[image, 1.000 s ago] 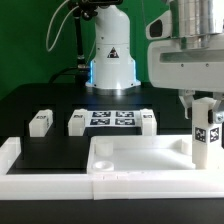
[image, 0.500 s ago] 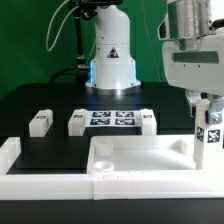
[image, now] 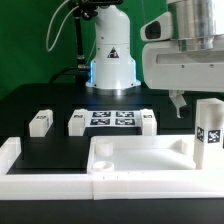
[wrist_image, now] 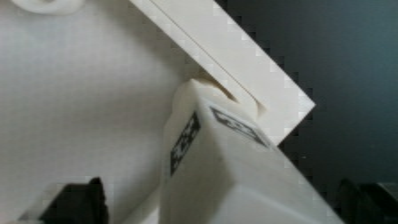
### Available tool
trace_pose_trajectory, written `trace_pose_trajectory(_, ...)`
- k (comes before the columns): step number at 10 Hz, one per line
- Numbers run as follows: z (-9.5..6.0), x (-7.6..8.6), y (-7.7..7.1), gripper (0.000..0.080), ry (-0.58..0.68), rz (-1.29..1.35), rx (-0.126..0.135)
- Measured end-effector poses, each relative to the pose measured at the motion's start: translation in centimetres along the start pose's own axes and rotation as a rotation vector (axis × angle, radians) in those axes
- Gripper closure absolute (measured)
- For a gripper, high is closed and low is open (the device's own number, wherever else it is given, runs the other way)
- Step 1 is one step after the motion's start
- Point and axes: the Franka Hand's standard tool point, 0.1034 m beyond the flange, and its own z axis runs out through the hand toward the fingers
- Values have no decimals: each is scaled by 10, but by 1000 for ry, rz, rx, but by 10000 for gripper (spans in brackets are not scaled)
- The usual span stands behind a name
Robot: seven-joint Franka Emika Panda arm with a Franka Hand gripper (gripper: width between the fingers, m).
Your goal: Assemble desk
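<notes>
End effector hangs with fingers spread apart; the leg block stands upright directly beneath, between them, in the desk panel's corner socket.

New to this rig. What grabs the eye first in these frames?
One leg block stands upright in the desk panel corner at the exterior view's right. The open gripper straddles its top without clamping it. Behind the panel, three more leg blocks lie on the black table, two of them flanking the marker board.
</notes>
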Motion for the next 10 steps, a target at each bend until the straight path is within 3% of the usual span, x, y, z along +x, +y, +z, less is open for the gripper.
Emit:
trace_pose_trajectory(2,0,1,1,150,1,-149,-1)
trace_pose_trajectory(3,0,0,-1,151,13,-290,-21)
trace_pose_trajectory(4,-1,-5,-7,151,32,-532,-60)
trace_pose_trajectory(5,-2,-6,-10,151,26,-712,-69)
trace_pose_trajectory(6,-7,0,-12,151,15,-822,-71)
trace_pose_trajectory(7,-7,1,-12,151,21,-755,-67)
trace_pose_trajectory(9,-7,1,-11,404,21,-704,-67)
trace_pose_trajectory(10,-7,0,-12,404,23,-646,-66)
